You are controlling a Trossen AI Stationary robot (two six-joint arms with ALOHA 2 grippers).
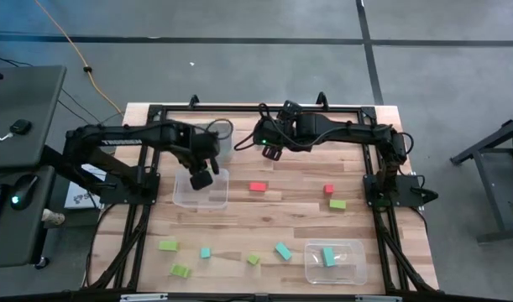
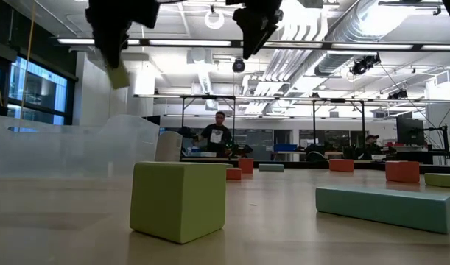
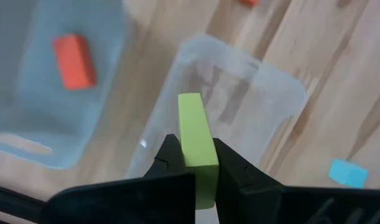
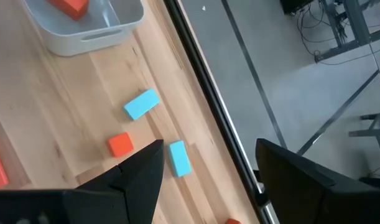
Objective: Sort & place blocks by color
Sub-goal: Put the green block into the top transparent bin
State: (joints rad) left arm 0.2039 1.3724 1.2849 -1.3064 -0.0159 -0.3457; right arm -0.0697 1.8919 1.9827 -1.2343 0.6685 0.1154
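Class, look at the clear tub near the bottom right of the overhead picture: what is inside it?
Inside the clear tub lies one teal block; the rest of its floor looks bare, and nothing covers it.

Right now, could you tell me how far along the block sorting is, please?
Barely started. One teal block sits in the near tub. The left claw holds a green block over another tub; the right claw hangs open. Red, green and teal blocks remain loose.

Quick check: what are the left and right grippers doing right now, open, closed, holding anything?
Left gripper: jaws closed on a lime green block, held above a clear tub.
Right gripper: jaws open, holding nothing, raised over the table's far side.
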